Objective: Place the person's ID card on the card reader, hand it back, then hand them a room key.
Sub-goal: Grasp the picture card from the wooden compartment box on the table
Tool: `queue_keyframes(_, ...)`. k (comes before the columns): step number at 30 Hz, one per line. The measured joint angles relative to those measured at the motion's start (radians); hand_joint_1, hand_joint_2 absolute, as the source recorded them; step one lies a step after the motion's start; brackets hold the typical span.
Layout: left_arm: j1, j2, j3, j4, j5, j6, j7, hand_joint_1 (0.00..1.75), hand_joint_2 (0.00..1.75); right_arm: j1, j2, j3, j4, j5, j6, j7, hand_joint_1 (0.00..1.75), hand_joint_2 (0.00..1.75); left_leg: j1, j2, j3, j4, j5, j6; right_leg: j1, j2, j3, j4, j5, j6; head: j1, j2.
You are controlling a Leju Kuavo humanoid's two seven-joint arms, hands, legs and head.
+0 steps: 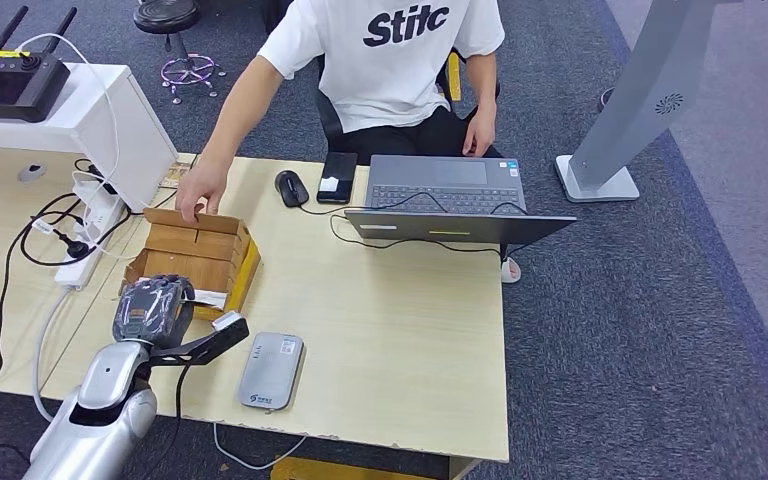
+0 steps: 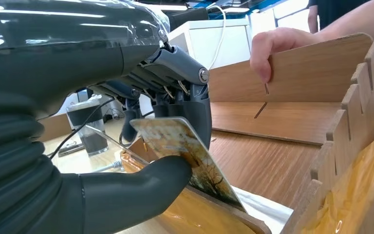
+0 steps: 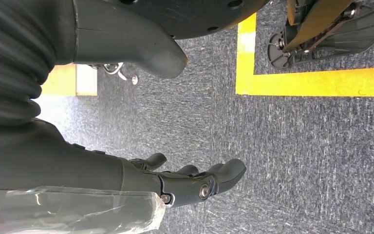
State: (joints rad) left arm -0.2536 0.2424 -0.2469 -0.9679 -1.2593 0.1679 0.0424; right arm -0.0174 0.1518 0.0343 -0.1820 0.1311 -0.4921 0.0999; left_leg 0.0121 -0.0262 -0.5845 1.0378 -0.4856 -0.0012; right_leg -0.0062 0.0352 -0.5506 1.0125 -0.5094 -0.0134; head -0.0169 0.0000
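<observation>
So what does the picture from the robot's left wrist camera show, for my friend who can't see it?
The robot's grey left hand pinches a thin picture-printed card between thumb and fingers, at the edge of a slotted wooden box. A person's hand grips the box's far wall.

- Left hand (image 1: pixel 153 310): over the near edge of the wooden box (image 1: pixel 195 262), pinching a card (image 2: pixel 187 158); a box wall rises close on one side of it.
- Person's hand (image 1: pixel 198 195): on the box's far wall, at 12 o'clock of the left hand; blocks that side.
- Card reader (image 1: pixel 271 371): flat on the table (image 1: pixel 410 340), at 4 o'clock of the left hand, just beside it; bare tabletop between.
- Open tabletop: wide stretch at 3 o'clock of the box, up to the laptop (image 1: pixel 450 205).
- Laptop, mouse (image 1: pixel 291 187), phone (image 1: pixel 338 177): crowd the far edge.
- Power strip (image 1: pixel 90 235) and cables: clutter at 9 o'clock of the box.
- Right hand (image 3: pixel 195 180): hangs over carpet, fingers apart.
</observation>
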Motion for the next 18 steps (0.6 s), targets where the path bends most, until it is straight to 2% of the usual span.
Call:
queue_keyframes(3,-0.004,0.0,0.0,0.004,0.0,0.001,-0.001,1.47,1.75,0.0,0.0,0.0,0.0,0.001,0.0,0.0,0.0,1.75,0.0,0.0,0.0,0.0,0.0,0.0,0.0,0.0,0.0,0.0,0.0,0.0,0.0,0.0)
queue_keyframes(18,-0.02,0.002,0.0,0.009,-0.019,0.023,0.006,1.57,1.75,0.0,-0.001,0.0,0.0,0.006,0.0,-0.003,0.0,1.75,0.0,0.0,0.0,0.0,0.0,0.0,0.0,0.0,0.0,0.0,0.0,0.0,0.0,0.0)
